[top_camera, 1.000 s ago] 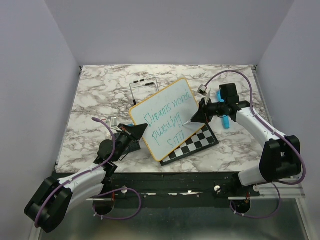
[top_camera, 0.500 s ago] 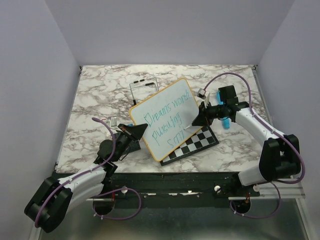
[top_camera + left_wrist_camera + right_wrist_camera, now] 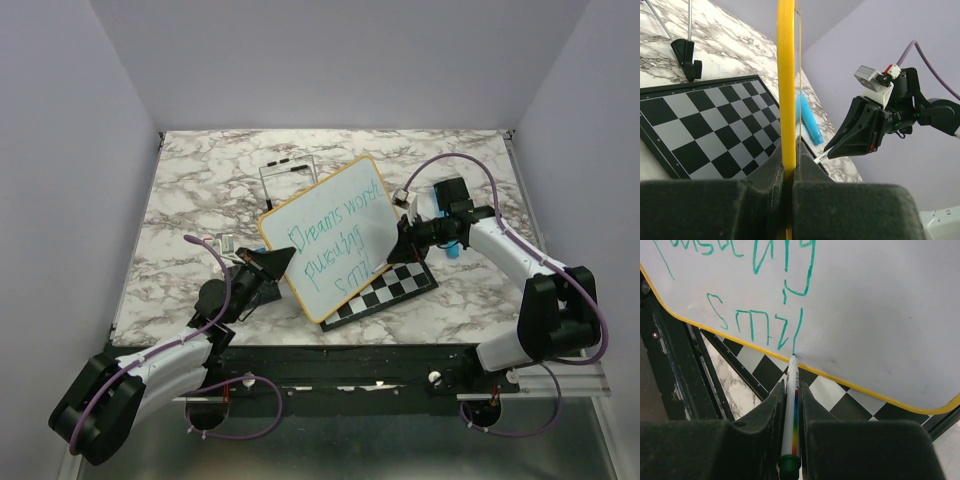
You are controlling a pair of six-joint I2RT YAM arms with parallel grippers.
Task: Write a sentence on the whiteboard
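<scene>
The whiteboard [image 3: 330, 235], white with a yellow frame, stands tilted over the chessboard [image 3: 395, 285]. My left gripper [image 3: 272, 262] is shut on its lower left edge; the left wrist view shows the yellow frame [image 3: 786, 80] edge-on between the jaws. The sentence [image 3: 332, 240] is in teal: "Dreams worth", "pursuing" and a third line reading "smil" [image 3: 757, 322]. My right gripper [image 3: 400, 243] is shut on a white marker [image 3: 791, 410] with a rainbow stripe and green end. Its tip touches the board at the foot of the "l", just above the bottom frame.
A long blue tube-like object [image 3: 452, 245] lies on the marble table behind my right wrist. A black wire stand [image 3: 285, 172] sits behind the whiteboard. The camera on my left wrist is left of the board. The table's front rail runs below the chessboard.
My right gripper has moved down the board toward its lower edge, drawing the stroke of the "l" after "smi". The left gripper and the whiteboard have stayed still.
</scene>
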